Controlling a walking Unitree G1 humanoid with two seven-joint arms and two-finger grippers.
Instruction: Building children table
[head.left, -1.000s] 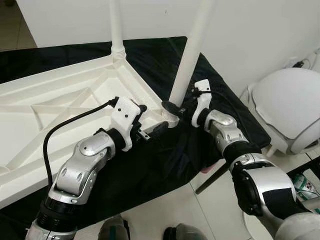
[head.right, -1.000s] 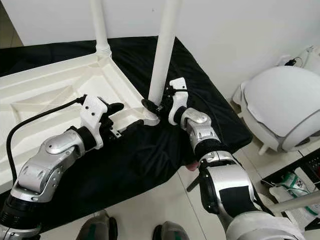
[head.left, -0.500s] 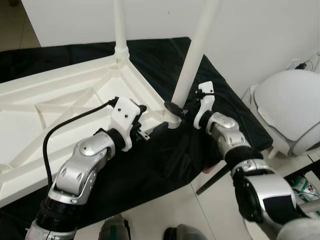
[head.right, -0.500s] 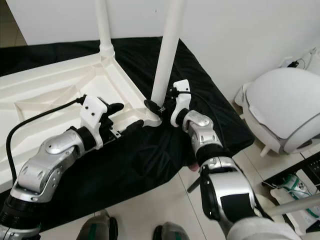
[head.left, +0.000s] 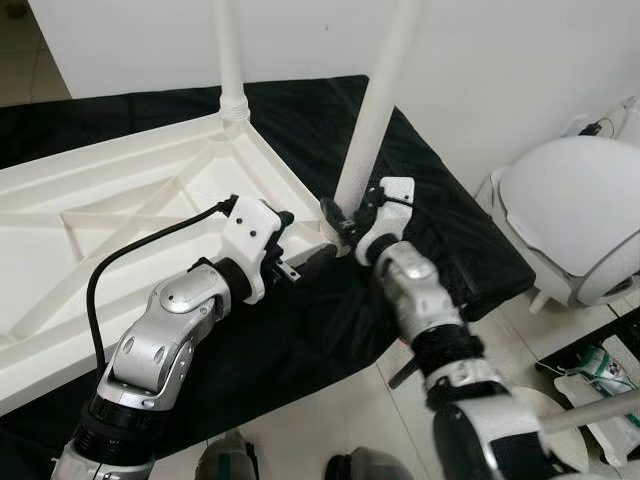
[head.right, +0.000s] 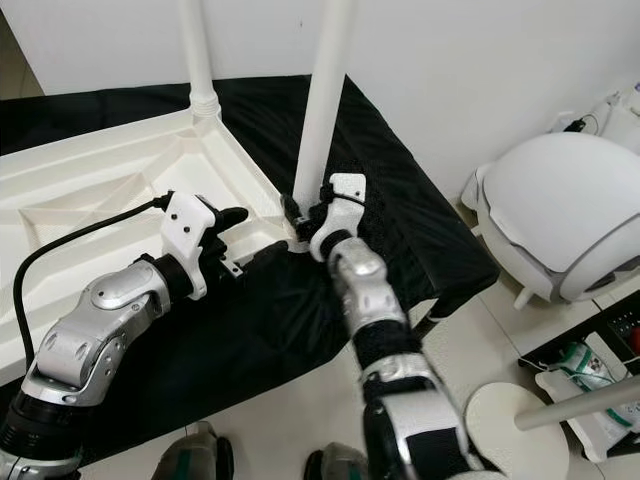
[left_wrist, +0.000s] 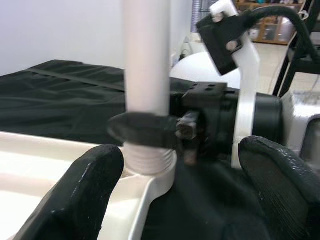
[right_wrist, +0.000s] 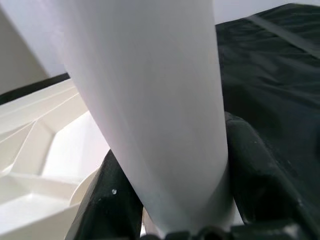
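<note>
A white plastic table top (head.left: 130, 200) lies upside down on a black cloth (head.left: 300, 340). Two white legs stand up from it: the far leg (head.left: 230, 50) at the back corner and the near leg (head.left: 375, 110) at the right front corner. My right gripper (head.left: 335, 215) is shut on the near leg just above its threaded base, and its fingers (right_wrist: 115, 200) wrap the near leg (right_wrist: 150, 100). My left gripper (head.left: 300, 262) hovers open at the table's edge beside that corner, its fingers (left_wrist: 80, 190) spread and pointing at the near leg (left_wrist: 146, 60).
The cloth-covered surface ends just right of the corner. A big white rounded object (head.left: 575, 215) stands on the floor to the right. A white round base with a pole (head.right: 515, 415) lies at the lower right. A white wall runs behind.
My right forearm has swung in toward my body and turned around the near leg, its gripper still at the leg's base. The left arm has stayed put.
</note>
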